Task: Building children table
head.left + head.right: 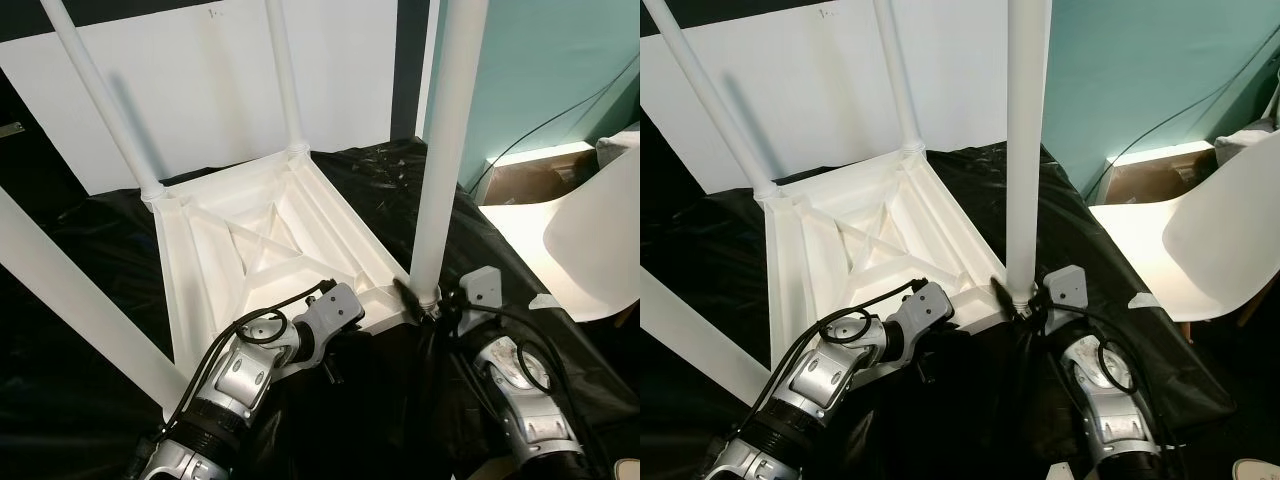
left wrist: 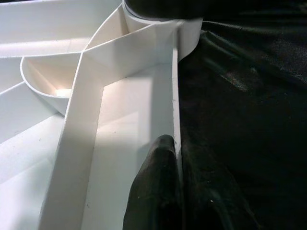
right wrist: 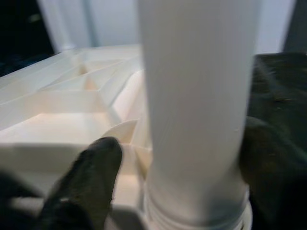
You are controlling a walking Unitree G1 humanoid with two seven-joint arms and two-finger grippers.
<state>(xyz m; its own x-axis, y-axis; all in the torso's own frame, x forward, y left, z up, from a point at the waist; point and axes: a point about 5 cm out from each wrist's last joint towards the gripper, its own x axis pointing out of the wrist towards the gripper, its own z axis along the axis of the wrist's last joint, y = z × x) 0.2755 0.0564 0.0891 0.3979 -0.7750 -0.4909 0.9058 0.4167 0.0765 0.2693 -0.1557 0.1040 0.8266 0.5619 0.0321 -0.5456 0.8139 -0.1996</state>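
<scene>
The white plastic children's table top [image 1: 265, 250] lies upside down on the black plastic sheet [image 1: 90, 300], its ribbed underside up, with four white round plastic legs standing up from its corners. The landmark is the near-right leg [image 1: 445, 150], rising from the near-right corner socket.

The right gripper [image 1: 428, 305] sits at the base of that leg; in the right wrist view one black finger [image 3: 88, 177] lies against the table rim on one side of the leg and a dark shape is on the other, so the fingers appear to straddle the leg, open around it. The left gripper [image 1: 345, 325] is at the near edge of the table top, just beside the same corner; its black finger [image 2: 156, 187] lies inside the rim wall, seemingly pinching that wall with the other finger outside.

The step in hand looks like seating or twisting this leg into its socket. To do it well, the left gripper should hold the rim steady while the right turns the leg about its own axis, keeping it upright so the thread does not cross. A white moulded plastic chair [image 1: 1200, 245] stands well apart from the leg.
</scene>
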